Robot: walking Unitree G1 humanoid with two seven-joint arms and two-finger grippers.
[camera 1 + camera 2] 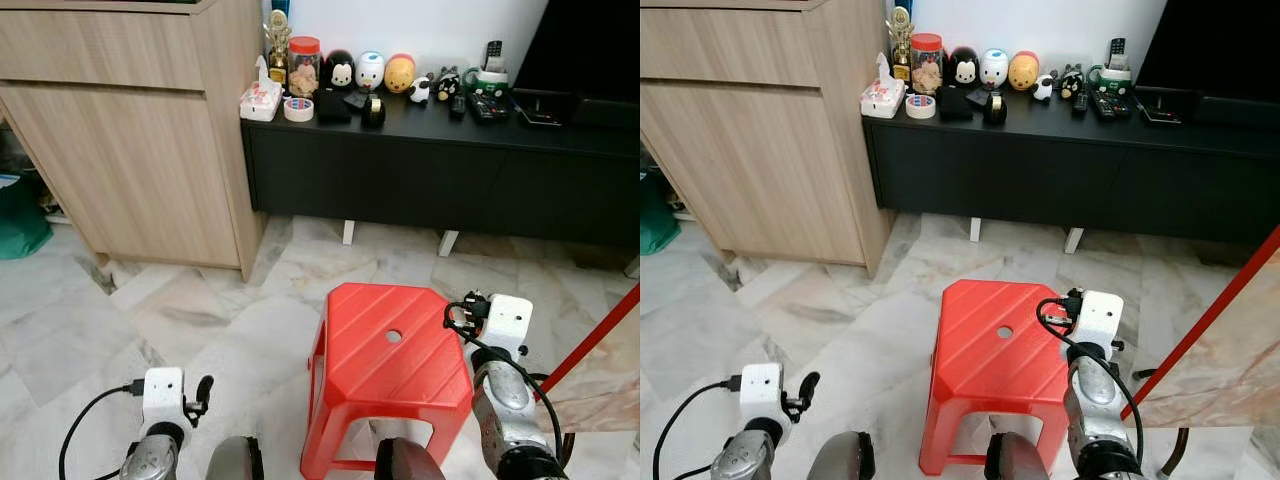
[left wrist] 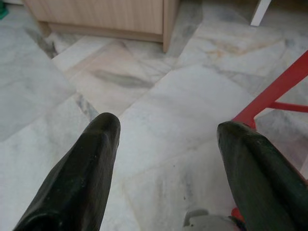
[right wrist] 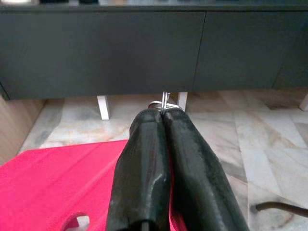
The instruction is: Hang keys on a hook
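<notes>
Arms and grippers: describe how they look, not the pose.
Both arms are silver metal, each wrist topped by a white boxy camera module fed by a looping black cable. The left gripper and right gripper each have two long, rounded, matte black fingers.

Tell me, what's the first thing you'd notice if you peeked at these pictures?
The bright red plastic stool on the pale marble floor, right in front of the robot, jumps out first. Next, the row of round cartoon figurines on the long black cabinet by the wall. Then the right gripper above the stool, its fingers pinched shut on a thin metal key ring.
</notes>
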